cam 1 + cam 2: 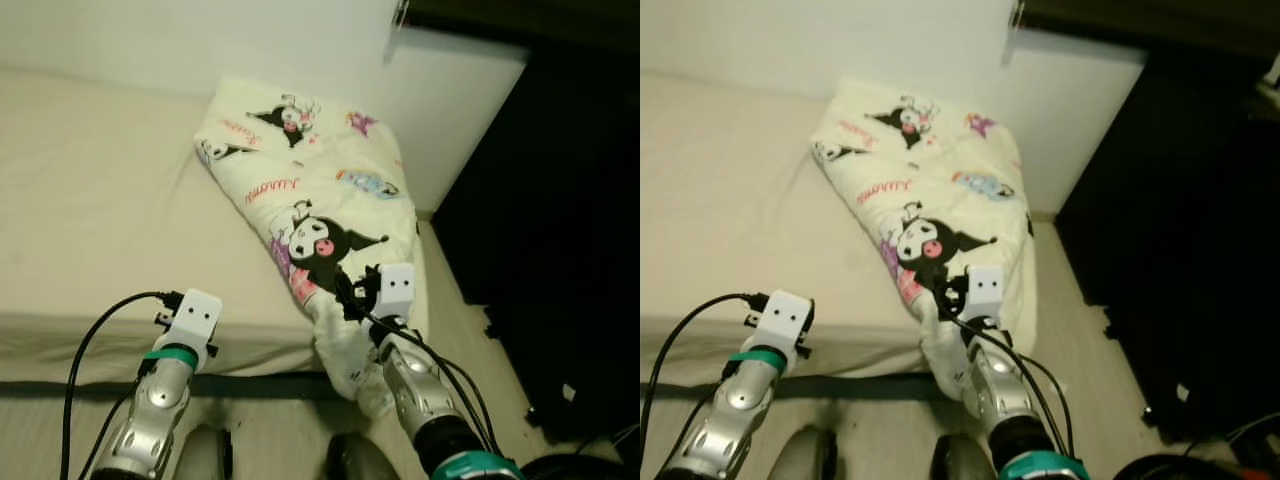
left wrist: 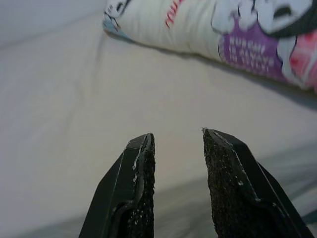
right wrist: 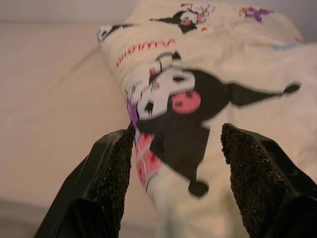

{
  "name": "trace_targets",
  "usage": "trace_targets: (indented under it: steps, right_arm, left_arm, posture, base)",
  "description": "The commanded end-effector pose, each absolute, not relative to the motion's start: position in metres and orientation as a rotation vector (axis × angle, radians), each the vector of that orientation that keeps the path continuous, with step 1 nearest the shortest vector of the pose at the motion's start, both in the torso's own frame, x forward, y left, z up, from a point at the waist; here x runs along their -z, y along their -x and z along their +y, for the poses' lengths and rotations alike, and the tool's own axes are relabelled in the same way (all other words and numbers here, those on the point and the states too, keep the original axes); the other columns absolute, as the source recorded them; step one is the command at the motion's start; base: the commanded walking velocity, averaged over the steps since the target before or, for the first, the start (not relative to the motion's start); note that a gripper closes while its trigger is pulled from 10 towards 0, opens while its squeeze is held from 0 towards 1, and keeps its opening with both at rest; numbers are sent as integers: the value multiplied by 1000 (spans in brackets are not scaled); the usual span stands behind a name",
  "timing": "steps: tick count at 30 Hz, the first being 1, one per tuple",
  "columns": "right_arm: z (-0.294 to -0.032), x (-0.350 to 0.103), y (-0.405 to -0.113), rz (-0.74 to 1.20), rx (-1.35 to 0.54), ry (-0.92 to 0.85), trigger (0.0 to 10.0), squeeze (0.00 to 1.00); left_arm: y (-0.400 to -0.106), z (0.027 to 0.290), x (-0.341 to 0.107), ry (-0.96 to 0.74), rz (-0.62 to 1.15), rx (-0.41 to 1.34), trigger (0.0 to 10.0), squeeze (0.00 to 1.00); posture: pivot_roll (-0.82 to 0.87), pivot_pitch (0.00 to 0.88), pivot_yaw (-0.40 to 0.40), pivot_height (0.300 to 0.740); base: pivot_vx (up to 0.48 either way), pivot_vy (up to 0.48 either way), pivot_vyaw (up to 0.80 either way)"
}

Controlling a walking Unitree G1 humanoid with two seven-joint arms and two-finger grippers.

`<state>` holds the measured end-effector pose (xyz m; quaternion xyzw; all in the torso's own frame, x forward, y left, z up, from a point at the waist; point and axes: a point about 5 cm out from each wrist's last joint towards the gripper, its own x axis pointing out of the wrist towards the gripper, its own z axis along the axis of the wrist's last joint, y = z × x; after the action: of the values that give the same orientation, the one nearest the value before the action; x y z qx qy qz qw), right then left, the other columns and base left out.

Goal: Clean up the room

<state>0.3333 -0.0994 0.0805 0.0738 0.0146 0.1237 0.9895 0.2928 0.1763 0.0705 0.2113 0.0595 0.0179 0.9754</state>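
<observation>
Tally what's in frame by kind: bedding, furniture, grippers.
Bedding: 1, the cartoon-print blanket bunched on the bed's right side, one end hanging over the edge.
Furniture: 2, the bed and the dark cabinet or desk on the right.
Grippers: 2, left gripper open over the mattress, right gripper open at the blanket.
Total: 5

blanket (image 1: 320,200) on bed's (image 1: 100,220) right side, end seemingly overhanging front edge

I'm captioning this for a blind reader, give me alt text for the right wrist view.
The right gripper, fingers open, points at a cream cartoon-print blanket bunched on a beige mattress, its two black fingers on either side of a black-and-pink character print.
</observation>
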Motion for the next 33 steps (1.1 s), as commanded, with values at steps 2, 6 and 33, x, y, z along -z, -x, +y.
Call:
trace_targets:
  steps: [2,6,33]
  right_arm:
    - [-105,-77,-332,40,-230,-151,10000,0]
    - [-108,-79,-334,36,-220,-145,10000,0]
    - [-248,-109,-355,45,526,-189,10000,0]
  left_arm:
    - [-291,172,-69,-421,118,-29,10000,0]
    - [-290,172,-68,-419,120,-33,10000,0]
    - [-292,229,-95,-493,92,-158,10000,0]
  posture:
    - [150,22,-111,585]
    - [150,23,-112,570]
    - [203,68,-59,470]
  base:
    - [0,0,0]
    - [0,0,0]
    - [0,0,0]
